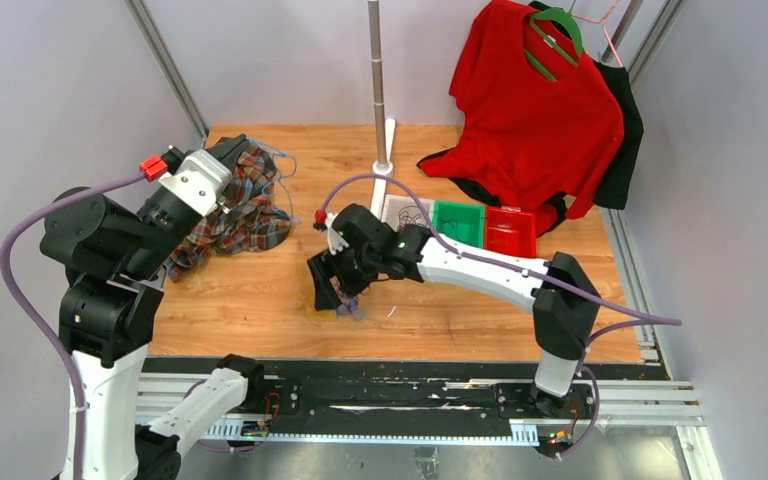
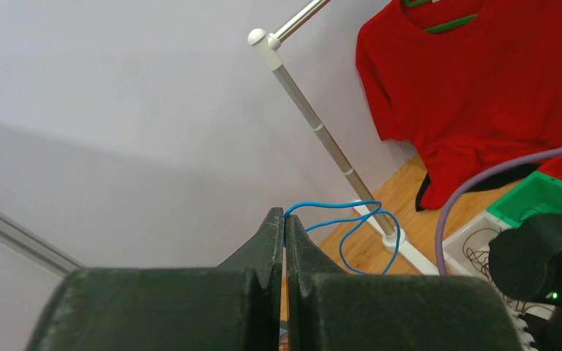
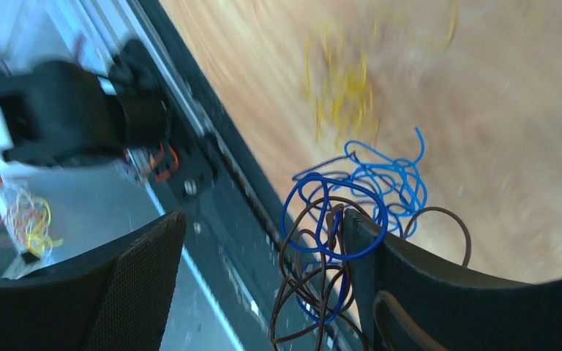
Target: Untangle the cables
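My left gripper (image 2: 285, 216) is shut on a thin blue cable (image 2: 369, 219), whose loops trail off its tips in the air. It is raised at the far left, over a plaid cloth (image 1: 235, 205). My right gripper (image 1: 335, 290) hovers low over the middle of the table. In the right wrist view its jaws (image 3: 263, 216) stand wide open. A wad of blue and dark brown cables (image 3: 391, 183) hangs hooked on the right finger, not pinched. A small yellow bundle (image 3: 344, 88) lies on the wood beyond it, blurred.
A white bin (image 1: 405, 212) with dark wires, a green bin (image 1: 458, 222) and a red bin (image 1: 510, 232) stand behind the right arm. A rack pole (image 1: 378, 90) rises at the back centre. A red shirt (image 1: 540, 110) hangs at the back right.
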